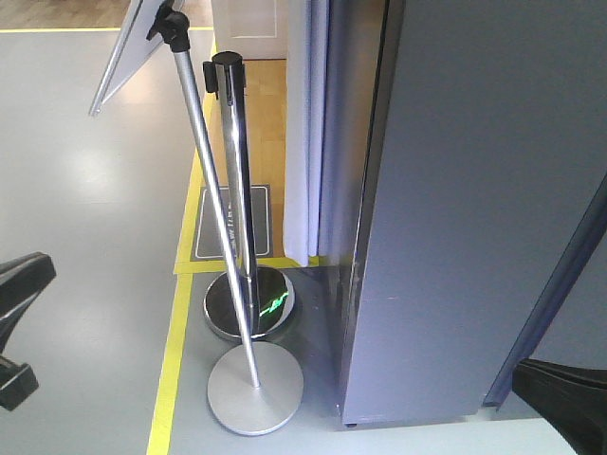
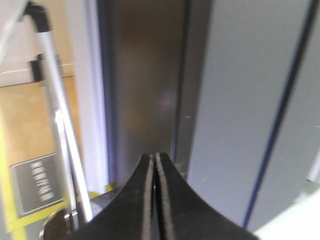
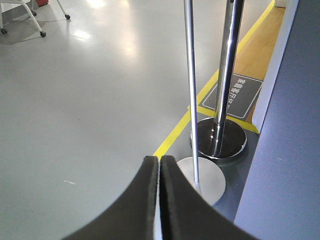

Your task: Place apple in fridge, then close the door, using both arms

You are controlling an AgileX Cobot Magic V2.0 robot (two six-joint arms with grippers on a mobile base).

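Apple is in no view; whether it is already inside cannot be told. From left: stanchion poles (image 1: 235, 190) stand just beside the fridge (image 1: 465, 218), a collision risk for any swinging arm. Left gripper (image 2: 154, 165) is clenched on nothing, as is the right gripper (image 3: 159, 167). Fridge interior is hidden.

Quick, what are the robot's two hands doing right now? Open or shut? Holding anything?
Left gripper: shut, black jaws pressed together, holding nothing.
Right gripper: shut, black jaws pressed together, holding nothing.
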